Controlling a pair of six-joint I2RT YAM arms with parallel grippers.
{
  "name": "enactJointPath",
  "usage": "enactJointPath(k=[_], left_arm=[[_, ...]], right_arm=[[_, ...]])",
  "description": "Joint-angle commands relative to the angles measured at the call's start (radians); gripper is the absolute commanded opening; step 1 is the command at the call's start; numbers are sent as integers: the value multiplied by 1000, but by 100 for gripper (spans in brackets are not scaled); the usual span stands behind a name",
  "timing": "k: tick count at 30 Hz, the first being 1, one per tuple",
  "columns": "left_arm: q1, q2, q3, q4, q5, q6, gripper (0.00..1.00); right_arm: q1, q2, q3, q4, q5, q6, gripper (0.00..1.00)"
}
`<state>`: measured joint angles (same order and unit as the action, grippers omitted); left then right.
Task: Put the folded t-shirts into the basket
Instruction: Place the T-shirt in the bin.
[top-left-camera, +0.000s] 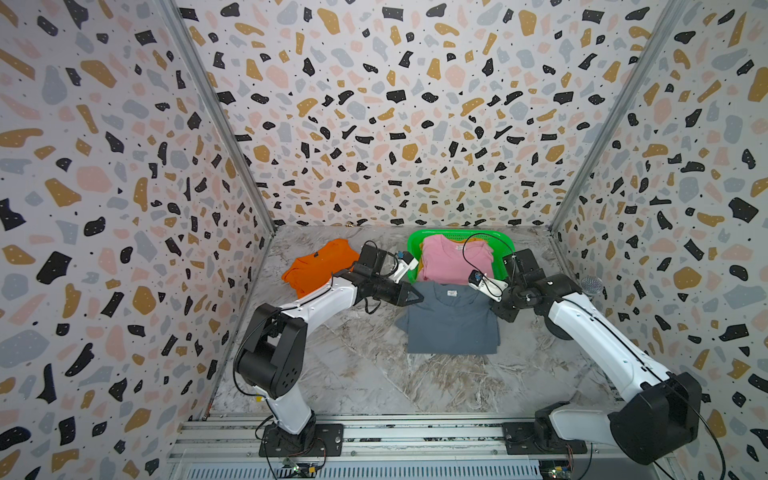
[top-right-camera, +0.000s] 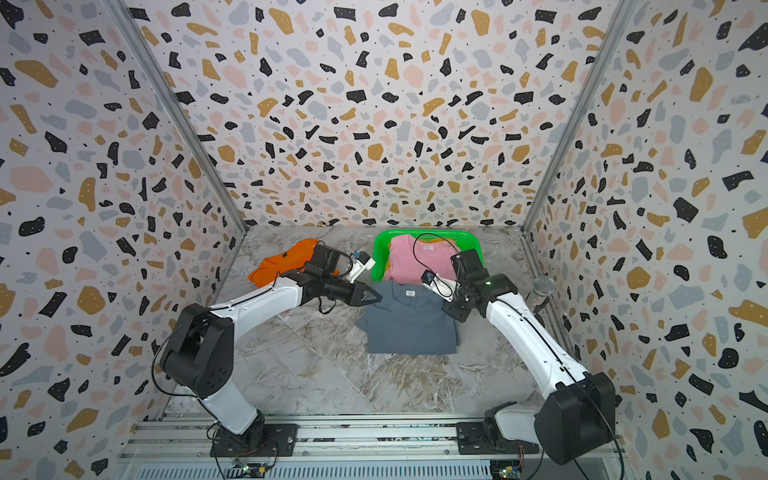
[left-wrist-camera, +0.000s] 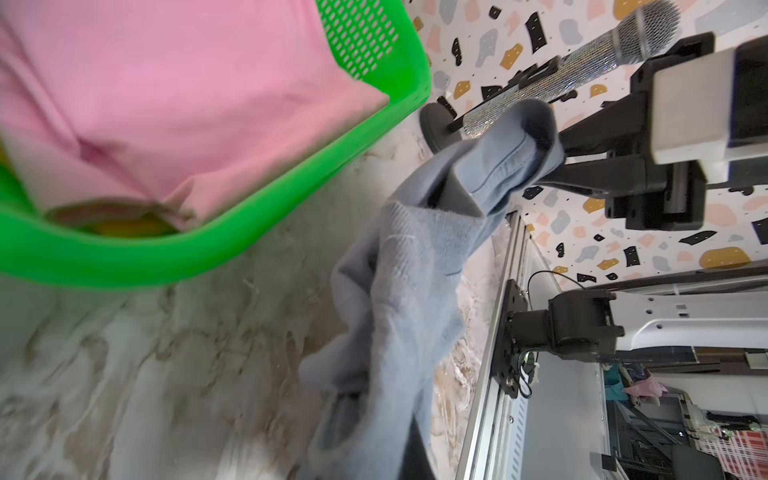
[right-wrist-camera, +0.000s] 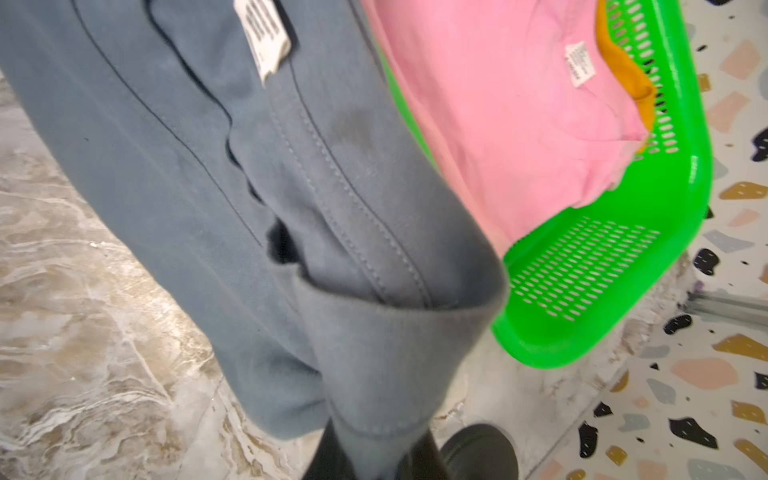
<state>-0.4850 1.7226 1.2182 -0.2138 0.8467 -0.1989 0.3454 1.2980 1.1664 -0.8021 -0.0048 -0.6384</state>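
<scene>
The slate grey t-shirt (top-left-camera: 451, 320) lies mid-table in both top views, its far edge lifted. My left gripper (top-left-camera: 417, 297) is shut on its far left corner (left-wrist-camera: 386, 332). At the far right corner (right-wrist-camera: 291, 187), my right gripper (top-left-camera: 498, 309) is shut on the cloth too. Just beyond stands the green basket (top-left-camera: 415, 245), holding the pink t-shirt (top-left-camera: 453, 259) on top of a mustard one (right-wrist-camera: 619, 62). The orange t-shirt (top-left-camera: 318, 266) rests on the table at the back left, behind my left arm.
A microphone (top-left-camera: 591, 286) on a round-based stand is by the right wall, close to my right arm. Terrazzo-patterned walls close in three sides. The marble tabletop (top-left-camera: 353, 374) stretches toward the rail at the front.
</scene>
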Motion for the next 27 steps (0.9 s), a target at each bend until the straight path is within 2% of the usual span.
enactJointPath(k=[1, 6, 12, 23, 27], left_arm=[[-27, 67, 105, 107, -6, -68, 0], [-33, 187, 285, 113, -39, -120, 0], [-31, 312, 495, 33, -93, -96, 0], [36, 618, 960, -210, -166, -70, 0], [49, 710, 1074, -250, -175, -66, 0]], right_arm=[[-34, 20, 85, -46, 80, -11, 0], [-81, 116, 213, -64, 110, -23, 0], [-128, 260, 390, -77, 147, -56, 0], [-176, 582, 711, -75, 136, -51, 0], [-177, 688, 803, -75, 130, -48, 0]])
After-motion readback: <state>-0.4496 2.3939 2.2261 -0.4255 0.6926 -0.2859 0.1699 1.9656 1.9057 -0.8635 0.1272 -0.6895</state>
